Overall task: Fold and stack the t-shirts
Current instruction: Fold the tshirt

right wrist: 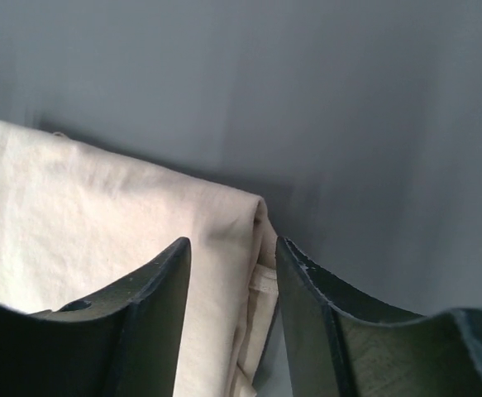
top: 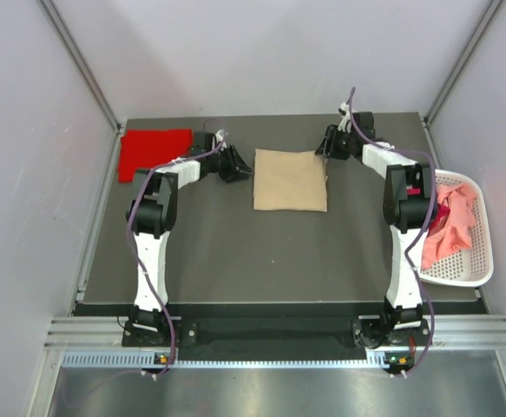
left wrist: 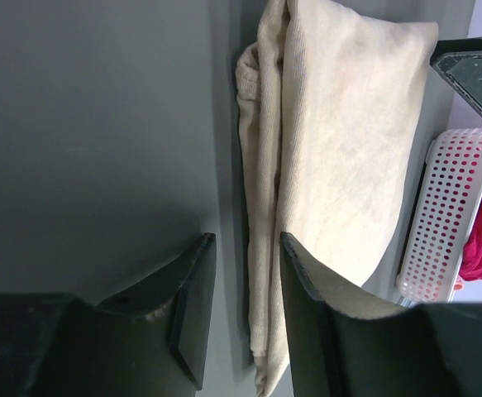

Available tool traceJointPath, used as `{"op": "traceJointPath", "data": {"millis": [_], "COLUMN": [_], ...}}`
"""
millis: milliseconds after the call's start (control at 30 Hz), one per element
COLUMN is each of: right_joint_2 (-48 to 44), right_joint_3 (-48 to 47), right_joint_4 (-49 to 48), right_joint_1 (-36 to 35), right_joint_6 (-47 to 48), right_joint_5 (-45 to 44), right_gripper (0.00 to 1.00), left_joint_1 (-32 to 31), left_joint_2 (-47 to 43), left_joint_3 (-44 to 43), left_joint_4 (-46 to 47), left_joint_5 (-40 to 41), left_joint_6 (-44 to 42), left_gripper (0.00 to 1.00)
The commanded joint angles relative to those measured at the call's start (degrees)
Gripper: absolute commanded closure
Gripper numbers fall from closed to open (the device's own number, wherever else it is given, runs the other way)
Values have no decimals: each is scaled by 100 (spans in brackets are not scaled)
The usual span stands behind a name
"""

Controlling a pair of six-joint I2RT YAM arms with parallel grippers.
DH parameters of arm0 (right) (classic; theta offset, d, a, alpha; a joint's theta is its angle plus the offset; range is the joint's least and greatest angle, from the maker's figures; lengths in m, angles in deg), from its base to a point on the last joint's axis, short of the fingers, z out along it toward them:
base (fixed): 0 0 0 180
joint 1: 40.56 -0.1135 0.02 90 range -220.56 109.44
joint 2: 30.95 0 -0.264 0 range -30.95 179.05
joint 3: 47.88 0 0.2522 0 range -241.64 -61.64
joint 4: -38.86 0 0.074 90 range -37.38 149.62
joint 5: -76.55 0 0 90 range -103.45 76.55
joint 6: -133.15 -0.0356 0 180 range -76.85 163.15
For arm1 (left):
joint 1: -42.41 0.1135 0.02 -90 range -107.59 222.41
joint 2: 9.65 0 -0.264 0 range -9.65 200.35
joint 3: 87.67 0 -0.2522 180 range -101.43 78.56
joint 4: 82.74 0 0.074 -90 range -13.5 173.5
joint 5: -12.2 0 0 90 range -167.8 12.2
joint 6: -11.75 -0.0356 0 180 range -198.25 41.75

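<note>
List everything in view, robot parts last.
tan t-shirt: one, tan, folded, table's middle
red t-shirt: one, bright red, folded, far left corner
basket: one, white, table's right edge
pink cloth: heap, pink, in the basket
red cloth: one, red, in the basket
table: one, dark grey, before the arms
left arm, right arm: two, white and black, near edge
left gripper: one, black, open at the tan t-shirt's left edge
right gripper: one, black, open at its far right corner
</note>
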Motion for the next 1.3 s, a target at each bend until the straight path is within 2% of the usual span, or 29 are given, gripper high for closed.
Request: {"op": "traceJointPath", "data": {"millis": [0, 333, 600, 867, 1267], "right_joint_2": [-82, 533, 639, 692, 762], "right_joint_3": [-301, -741, -873, -864, -890], "right_joint_4": [-296, -191, -120, -261, -366], "right_joint_1": [110, 119, 154, 224, 268], "right_joint_6": [4, -92, -163, -277, -339], "right_joint_5": [15, 508, 612, 806, 982], "right_gripper": [52, 56, 54, 68, 70], "left_joint_1": [-40, -67, -93, -84, -75], "left_joint_2": [105, 360, 554, 1037, 1573], "left_joint_3": [-265, -519, -809, -1574, -2268], "left_joint_4": [317, 325, 220, -17, 369], "left_joint_5": [-114, -122, -26, 255, 387], "left_joint_6": [20, 116, 64, 2, 28], "left_gripper": [59, 60, 60, 57, 56]}}
